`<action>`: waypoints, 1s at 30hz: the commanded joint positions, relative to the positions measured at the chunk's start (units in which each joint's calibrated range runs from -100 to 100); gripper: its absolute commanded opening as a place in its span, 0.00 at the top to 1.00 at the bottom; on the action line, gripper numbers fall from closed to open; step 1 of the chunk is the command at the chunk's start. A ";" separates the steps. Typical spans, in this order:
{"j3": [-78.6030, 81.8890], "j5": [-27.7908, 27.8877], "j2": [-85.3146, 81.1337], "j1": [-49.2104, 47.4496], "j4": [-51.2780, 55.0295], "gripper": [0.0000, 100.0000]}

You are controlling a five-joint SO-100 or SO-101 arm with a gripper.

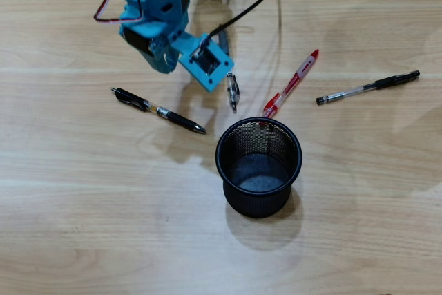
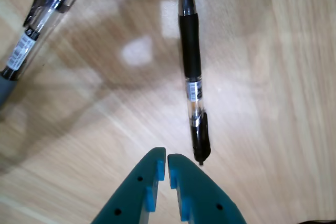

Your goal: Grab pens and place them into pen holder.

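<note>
Pale wood table (image 1: 83, 226): my gripper (image 2: 167, 167) hangs with its jaws nearly closed on nothing, tips beside a black pen (image 2: 192, 72). 4 pens lie around the empty pen holder (image 1: 258, 164), red pen (image 1: 291, 83) nearest.

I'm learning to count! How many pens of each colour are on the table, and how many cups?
Red pens: 1
Black-and-clear pens: 3
Black mesh cups: 1
Total: 5 things
</note>
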 commanded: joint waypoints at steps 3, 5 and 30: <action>-3.07 -0.28 2.92 1.85 -3.27 0.94; -3.34 0.09 4.11 2.95 -3.27 0.88; -3.34 -0.02 20.93 3.50 -9.37 0.78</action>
